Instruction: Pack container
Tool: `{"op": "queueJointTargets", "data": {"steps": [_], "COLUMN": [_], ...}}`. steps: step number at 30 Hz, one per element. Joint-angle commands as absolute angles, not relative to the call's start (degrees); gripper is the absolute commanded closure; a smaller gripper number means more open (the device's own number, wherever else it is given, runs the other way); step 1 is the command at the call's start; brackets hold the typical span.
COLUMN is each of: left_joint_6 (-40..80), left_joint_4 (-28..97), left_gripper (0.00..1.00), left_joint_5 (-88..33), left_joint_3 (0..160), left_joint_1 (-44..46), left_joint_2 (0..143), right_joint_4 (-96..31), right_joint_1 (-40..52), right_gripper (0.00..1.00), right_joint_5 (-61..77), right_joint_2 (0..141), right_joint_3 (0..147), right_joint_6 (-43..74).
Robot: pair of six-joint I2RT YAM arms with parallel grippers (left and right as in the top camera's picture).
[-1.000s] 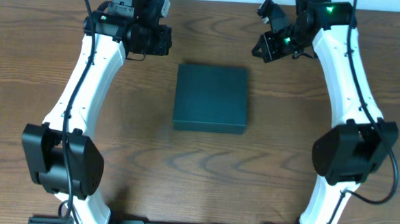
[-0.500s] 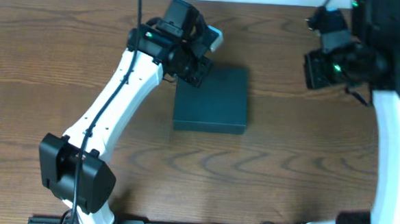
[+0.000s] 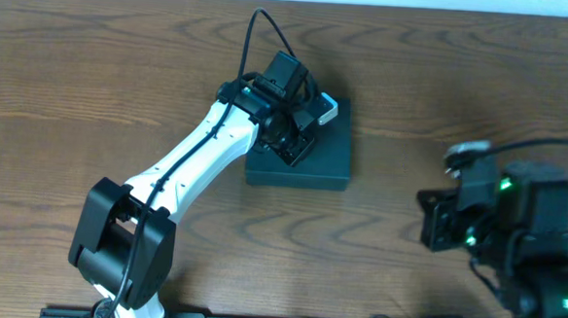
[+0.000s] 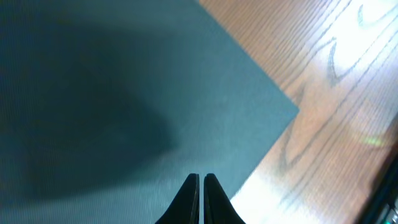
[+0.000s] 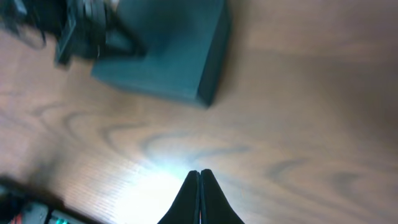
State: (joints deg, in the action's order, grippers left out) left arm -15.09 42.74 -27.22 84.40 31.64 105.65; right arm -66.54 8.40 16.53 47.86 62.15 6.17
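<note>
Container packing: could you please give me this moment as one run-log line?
container: closed, on table | left end effector: shut, above container | right end effector: shut, over table, clear of container

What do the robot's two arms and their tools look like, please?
The left arm has smooth white links between bulky black joint housings, with a thin black cable at its wrist. The right arm shows black housings with small green lights. The left tool and right tool end in slim, tapering black fingers.
</note>
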Motion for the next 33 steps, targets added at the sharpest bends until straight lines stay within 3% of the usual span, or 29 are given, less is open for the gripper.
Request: {"op": "queueJointTargets", "data": {"steps": [1, 7, 17, 33], "left_joint_6": [-15.9, -15.4, -15.4, -15.2], "left_joint_4": [41.5, 41.3, 42.6, 43.6], "left_gripper": [0.94, 0.94, 0.94, 0.94], "left_joint_5": [-28.1, -28.1, -28.2, -28.2], "left_joint_3": [83.4, 83.2, 83.2, 83.2], "left_joint_1": [32.1, 32.2, 32.3, 32.3], "left_joint_2": [105.8, 108.6, 112.8, 113.0], "right_joint_4": [-63.8, -53.8, -25.0, 6.9], "right_joint_1": [10.0, 13.3, 18.2, 23.3], "right_gripper": [0.99, 0.98, 0.98, 0.98], "right_joint_5": [22.1, 24.4, 23.9, 9.8], "right_joint_2": [45.1, 45.4, 52.5, 79.5], "right_joint_3": [53.6, 40.4, 24.1, 22.5], "right_joint_6": [12.0, 16.7, 30.2, 46.0]}}
